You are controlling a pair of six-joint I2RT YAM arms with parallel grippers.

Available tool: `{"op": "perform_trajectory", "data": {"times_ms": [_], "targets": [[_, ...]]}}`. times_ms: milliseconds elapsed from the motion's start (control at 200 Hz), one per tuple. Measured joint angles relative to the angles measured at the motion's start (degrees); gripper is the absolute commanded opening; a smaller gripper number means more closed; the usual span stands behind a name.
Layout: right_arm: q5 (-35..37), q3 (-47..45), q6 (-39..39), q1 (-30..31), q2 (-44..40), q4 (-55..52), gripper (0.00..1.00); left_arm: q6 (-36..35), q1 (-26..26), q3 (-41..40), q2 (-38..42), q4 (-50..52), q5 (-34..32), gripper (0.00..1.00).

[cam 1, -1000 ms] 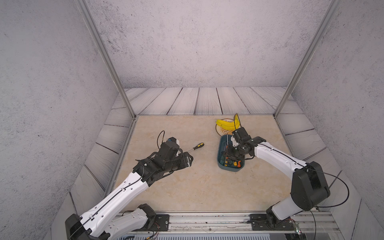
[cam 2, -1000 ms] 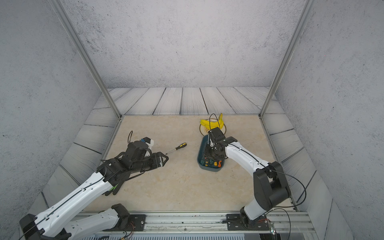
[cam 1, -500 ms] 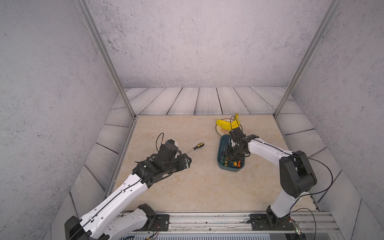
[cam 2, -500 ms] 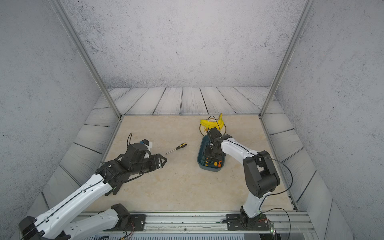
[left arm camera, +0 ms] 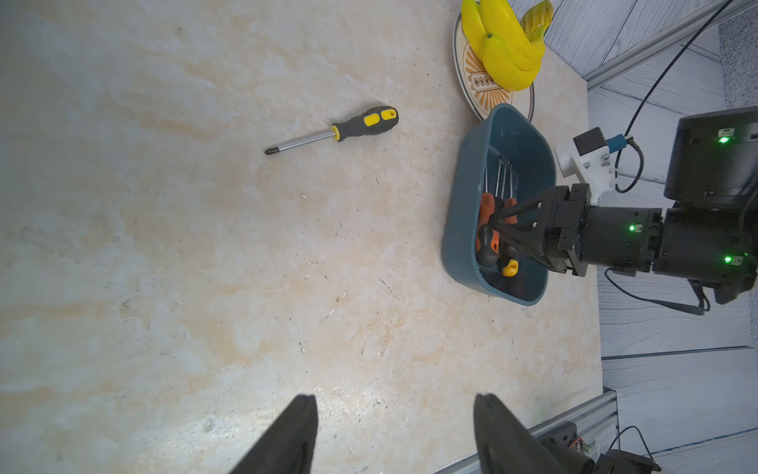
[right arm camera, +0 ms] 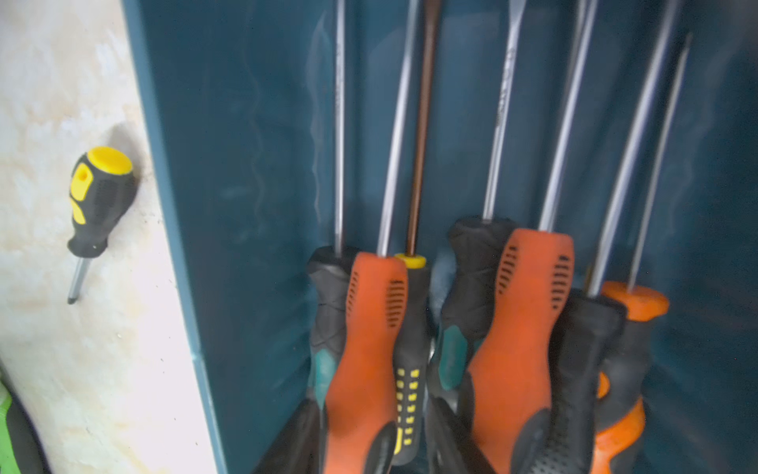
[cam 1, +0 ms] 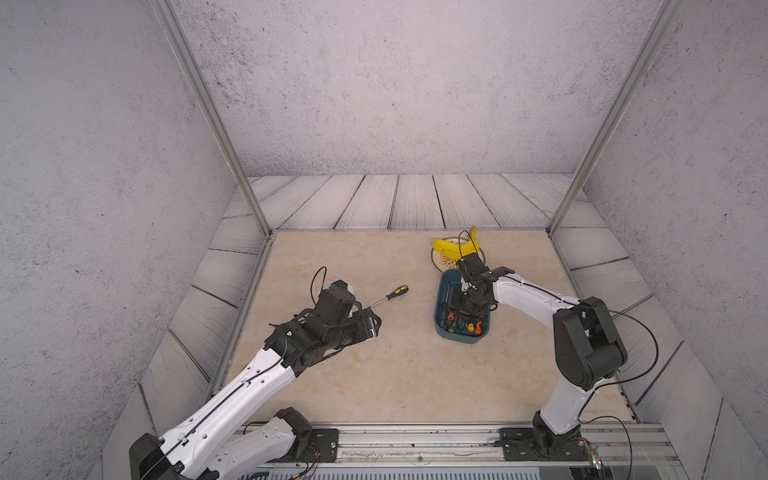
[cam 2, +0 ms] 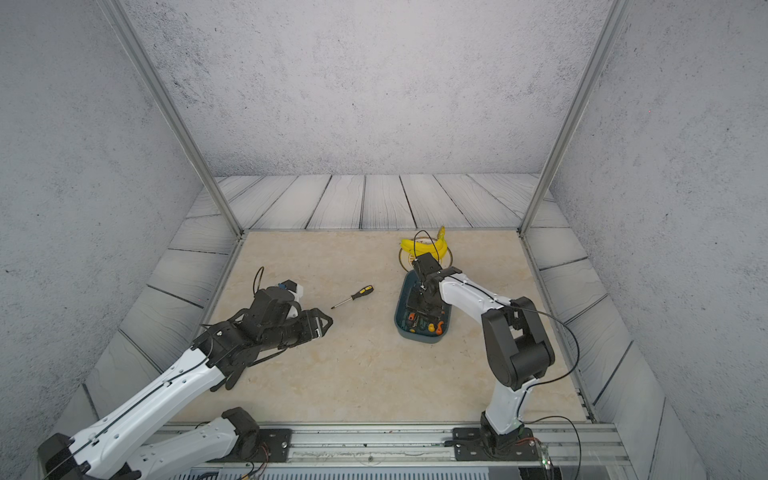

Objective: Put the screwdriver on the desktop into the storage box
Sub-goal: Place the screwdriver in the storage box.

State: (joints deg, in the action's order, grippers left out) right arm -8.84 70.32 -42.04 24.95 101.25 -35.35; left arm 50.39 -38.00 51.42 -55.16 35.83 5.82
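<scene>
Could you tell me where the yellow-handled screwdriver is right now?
In both top views the screwdriver lies on the desktop, between the left gripper and the box, touching neither.

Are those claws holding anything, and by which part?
The left gripper is open, empty. The right gripper sits among screwdriver handles in the teal plastic storage box; grip cannot be told.

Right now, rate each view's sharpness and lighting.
Both top views: sharp, evenly lit, soft shadows. Left wrist view: screwdriver crisp, left hand dark and soft-edged. Right wrist view: shafts in the storage box blurred, handles clearer.
</scene>
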Motion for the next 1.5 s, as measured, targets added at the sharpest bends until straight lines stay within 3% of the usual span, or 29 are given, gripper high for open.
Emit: {"op": "perform_trajectory", "data": {"times_ms": [305,906,1186,1501], "targets": [[-0.26,0.11,0.04,-0.07,-1.77,-0.04,0.48,-0.04,0.39,0.20,-1.09,0.07,0.04,0.66],[-3.08,-7.58,2.99,-0.07,-20.74,-0.13,0.48,1.25,1.25,2.38,-7.34,0.61,-0.15,0.63],[-3.26,-14.10,4.98,-0.07,-31.17,-1.07,0.48,4.00,2.80,3.50,-14.53,-1.40,0.90,0.61],[-3.26,-20.39,5.75,-0.07,-37.53,-1.86,0.48,4.81,4.26,11.21,-27.04,-4.68,2.21,0.58]]}}
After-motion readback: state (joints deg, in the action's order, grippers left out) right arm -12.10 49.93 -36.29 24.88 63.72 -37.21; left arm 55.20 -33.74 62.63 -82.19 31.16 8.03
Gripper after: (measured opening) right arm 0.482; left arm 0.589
